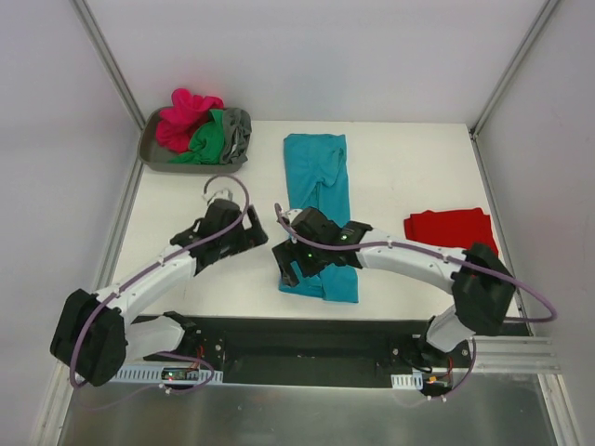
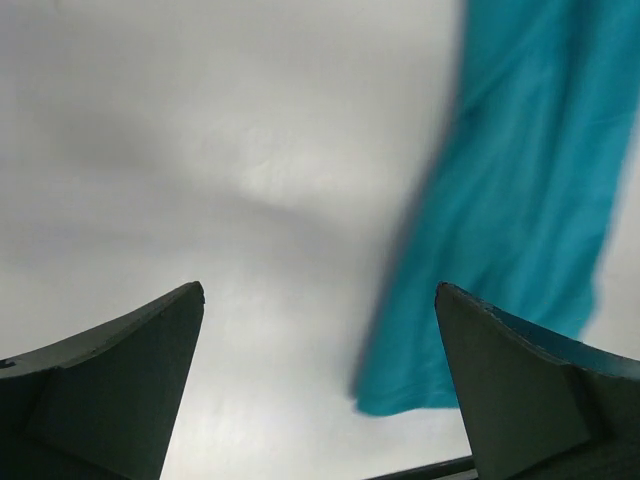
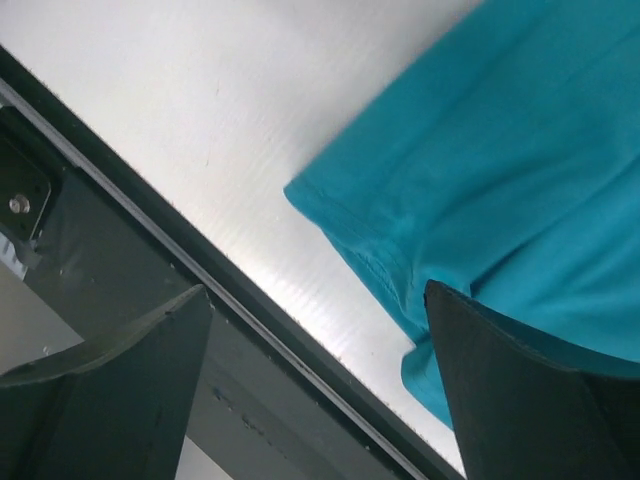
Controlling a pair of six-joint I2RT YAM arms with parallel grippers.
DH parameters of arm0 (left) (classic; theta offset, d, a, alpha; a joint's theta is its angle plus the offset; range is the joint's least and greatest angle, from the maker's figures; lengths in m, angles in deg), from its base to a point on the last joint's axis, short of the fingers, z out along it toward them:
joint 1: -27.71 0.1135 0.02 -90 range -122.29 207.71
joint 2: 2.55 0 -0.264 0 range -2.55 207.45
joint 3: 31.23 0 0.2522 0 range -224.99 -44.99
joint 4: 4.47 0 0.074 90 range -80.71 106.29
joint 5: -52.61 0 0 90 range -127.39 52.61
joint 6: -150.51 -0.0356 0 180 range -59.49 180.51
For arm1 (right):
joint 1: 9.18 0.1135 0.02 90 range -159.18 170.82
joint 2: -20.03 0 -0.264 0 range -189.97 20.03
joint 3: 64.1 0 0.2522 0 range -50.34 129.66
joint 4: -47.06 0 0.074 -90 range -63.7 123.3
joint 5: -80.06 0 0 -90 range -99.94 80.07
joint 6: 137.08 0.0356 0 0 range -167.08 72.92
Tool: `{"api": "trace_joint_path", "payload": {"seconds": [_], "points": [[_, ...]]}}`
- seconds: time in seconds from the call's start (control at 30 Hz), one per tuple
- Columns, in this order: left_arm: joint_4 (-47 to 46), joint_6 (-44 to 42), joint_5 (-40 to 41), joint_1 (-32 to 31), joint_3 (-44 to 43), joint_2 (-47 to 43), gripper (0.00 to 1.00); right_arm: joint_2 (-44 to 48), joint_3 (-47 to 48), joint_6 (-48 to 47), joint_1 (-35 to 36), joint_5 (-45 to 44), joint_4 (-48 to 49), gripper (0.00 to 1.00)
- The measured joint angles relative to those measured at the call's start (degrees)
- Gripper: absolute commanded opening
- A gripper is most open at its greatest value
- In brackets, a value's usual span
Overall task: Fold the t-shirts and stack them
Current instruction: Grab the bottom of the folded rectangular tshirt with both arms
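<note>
Teal t-shirt lying flat on the white counter, folded into a long narrow strip that runs from the far middle toward the near edge. A red t-shirt, folded small, lies well apart on the right. In the far left corner a grey tray holds a crumpled heap: a magenta-pink shirt, a green shirt and a grey shirt. A black base plate runs along the near edge. The left arm reaches forward and inward, low over bare counter just left of the teal strip; the left fingers are spread wide with nothing between them, and the cloth's left edge shows blurred beside one of them. The right arm bends across from the right and covers the strip's near part. The right fingers are also spread apart, released, straddling the shirt's near left corner, one over the teal cloth, the other short of the dark plate.
</note>
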Motion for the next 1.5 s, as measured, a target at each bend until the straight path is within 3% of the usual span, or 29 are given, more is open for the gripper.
{"api": "trace_joint_path", "payload": {"seconds": [0.17, 0.37, 0.5, 0.8, 0.97, 1.07, 1.5], "points": [[9.2, 5.3, 5.3, 0.0, 10.1, -8.2, 0.99, -8.2, 5.8, -0.7, 0.4, -1.2, -1.1, 0.66], [10.2, 8.5, 7.9, 0.0, 11.3, -16.0, 0.99, -12.0, 6.2, 0.7, 0.4, -2.8, -3.9, 0.55], [10.7, 9.0, 8.7, 0.0, 11.5, -14.8, 0.99, -13.5, 6.2, 2.2, 0.4, -2.7, -4.2, 0.51], [11.5, 9.0, 9.0, 0.0, 11.5, -9.2, 0.99, -14.6, 4.5, 5.8, 0.4, -2.8, -0.7, 0.23], [11.5, 9.0, 9.0, 0.0, 11.5, -8.4, 0.99, -14.6, 3.8, 7.4, 0.4, -3.6, 0.0, 0.15], [11.5, 9.0, 9.0, 0.0, 11.5, -8.4, 0.99, -14.5, 3.4, 8.2, 0.4, -4.4, 0.0, 0.01], [11.5, 9.0, 8.9, 0.0, 11.4, -8.4, 0.99, -7.3, 0.9, 9.6, 0.6, -5.0, -0.3, 0.01]]}}
